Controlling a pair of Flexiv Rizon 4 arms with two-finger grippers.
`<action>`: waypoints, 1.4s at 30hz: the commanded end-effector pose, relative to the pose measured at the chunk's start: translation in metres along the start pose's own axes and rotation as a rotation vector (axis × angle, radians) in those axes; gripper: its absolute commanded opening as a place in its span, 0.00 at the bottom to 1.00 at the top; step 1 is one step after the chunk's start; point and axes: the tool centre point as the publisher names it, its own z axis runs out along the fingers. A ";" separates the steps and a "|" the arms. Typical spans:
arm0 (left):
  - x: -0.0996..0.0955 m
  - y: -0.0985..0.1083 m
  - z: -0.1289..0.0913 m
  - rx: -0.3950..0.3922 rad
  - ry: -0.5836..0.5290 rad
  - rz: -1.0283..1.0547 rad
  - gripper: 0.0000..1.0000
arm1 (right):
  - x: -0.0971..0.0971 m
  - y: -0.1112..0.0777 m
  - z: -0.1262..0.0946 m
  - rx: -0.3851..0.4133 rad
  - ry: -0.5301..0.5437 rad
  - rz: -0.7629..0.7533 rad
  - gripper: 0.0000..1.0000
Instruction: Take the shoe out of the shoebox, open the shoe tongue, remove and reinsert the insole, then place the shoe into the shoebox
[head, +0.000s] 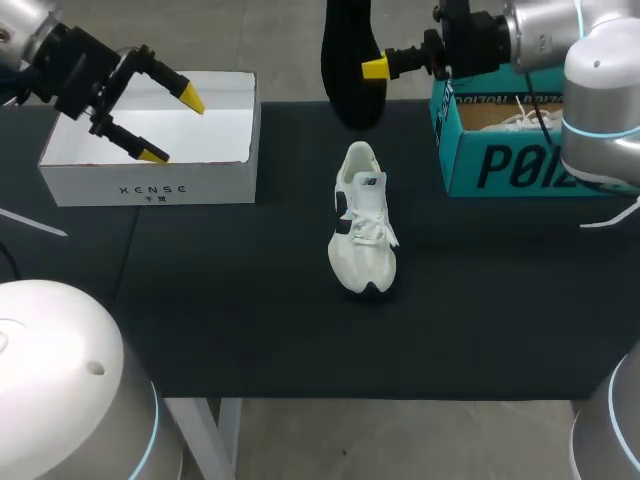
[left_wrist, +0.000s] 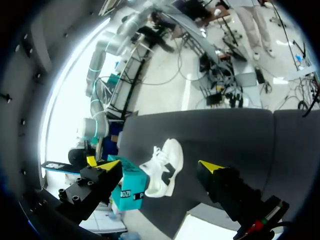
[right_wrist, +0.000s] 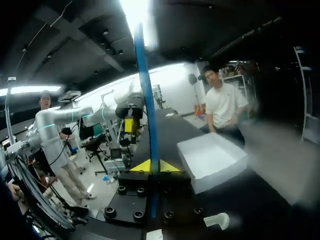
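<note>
A white shoe (head: 363, 220) with black side marks stands alone on the dark table (head: 250, 320), toe toward the front edge. My right gripper (head: 375, 68) hangs above the table's back edge, shut on a black insole (head: 350, 60) that stands upright. In the right wrist view the insole (right_wrist: 145, 90) shows edge-on as a thin blue strip between the yellow tips of the gripper (right_wrist: 151, 166). My left gripper (head: 172, 125) hovers open and empty over the white shoebox (head: 150, 185). In the left wrist view the shoe (left_wrist: 162, 167) lies ahead of that gripper's (left_wrist: 160, 165) spread fingers.
A teal shoebox (head: 500, 165) stands at the back right under my right arm, with white laces showing inside. The white shoebox (right_wrist: 212, 160) sits at the back left and holds nothing. The teal box (left_wrist: 129, 189) lies just beyond the shoe.
</note>
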 end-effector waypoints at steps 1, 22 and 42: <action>0.000 0.000 0.000 0.000 0.003 0.001 1.00 | -0.010 -0.001 -0.001 -0.045 0.012 0.135 0.00; 0.000 0.000 0.000 0.000 0.003 0.001 1.00 | -0.020 -0.001 -0.006 -0.011 -0.097 0.180 0.00; 0.000 0.000 0.000 0.000 0.003 0.001 1.00 | -0.022 -0.005 -0.007 -0.024 -0.102 0.183 0.00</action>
